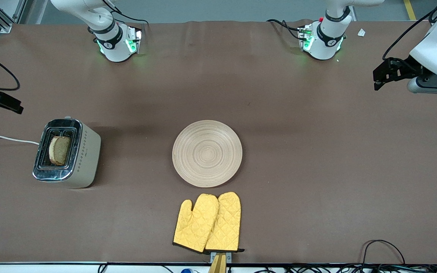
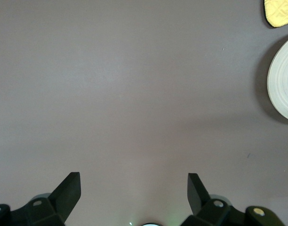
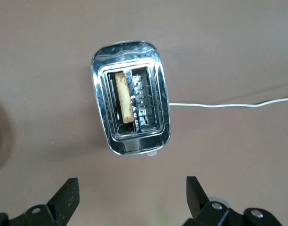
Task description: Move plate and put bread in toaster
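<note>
The pale wooden plate (image 1: 207,153) lies bare in the middle of the table, and its rim (image 2: 283,82) shows in the left wrist view. The cream toaster (image 1: 85,151) stands toward the right arm's end of the table. The brown bread (image 1: 60,150) stands upright in one of its two slots. From above, the bread (image 3: 124,96) fills one slot of the chrome top (image 3: 130,141) and the other slot is empty. My right gripper (image 3: 132,188) hangs open over the table beside the toaster. My left gripper (image 1: 378,77) is open over bare table at the left arm's end.
Two yellow oven mitts (image 1: 208,222) lie nearer to the front camera than the plate, almost touching its rim. The toaster's white cord (image 1: 6,138) trails off toward the right arm's end. Black cables (image 1: 381,250) loop at the table's front edge.
</note>
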Action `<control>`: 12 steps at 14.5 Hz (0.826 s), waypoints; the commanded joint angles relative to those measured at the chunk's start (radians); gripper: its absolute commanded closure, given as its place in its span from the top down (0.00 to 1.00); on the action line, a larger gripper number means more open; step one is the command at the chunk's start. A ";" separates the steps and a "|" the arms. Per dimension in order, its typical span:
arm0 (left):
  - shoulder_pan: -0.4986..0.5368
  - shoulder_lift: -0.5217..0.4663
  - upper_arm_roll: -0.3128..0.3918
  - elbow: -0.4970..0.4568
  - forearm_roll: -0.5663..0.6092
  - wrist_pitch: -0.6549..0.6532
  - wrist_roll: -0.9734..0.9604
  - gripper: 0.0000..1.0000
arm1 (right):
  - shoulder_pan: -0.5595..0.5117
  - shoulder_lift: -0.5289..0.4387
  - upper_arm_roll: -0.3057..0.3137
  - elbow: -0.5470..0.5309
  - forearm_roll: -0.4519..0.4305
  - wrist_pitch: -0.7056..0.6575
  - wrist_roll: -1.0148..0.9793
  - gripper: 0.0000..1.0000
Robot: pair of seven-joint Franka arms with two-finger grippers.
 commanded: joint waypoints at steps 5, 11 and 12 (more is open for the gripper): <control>-0.002 0.006 0.004 0.019 0.008 -0.019 0.019 1.00 | -0.246 -0.044 0.227 -0.024 0.036 -0.014 -0.105 1.00; 0.000 0.006 0.004 0.019 0.008 -0.018 0.021 1.00 | -0.218 -0.041 0.227 -0.019 0.038 -0.005 -0.100 1.00; 0.000 0.006 0.004 0.020 0.008 -0.018 0.021 1.00 | -0.208 -0.042 0.227 -0.022 0.039 -0.005 -0.096 1.00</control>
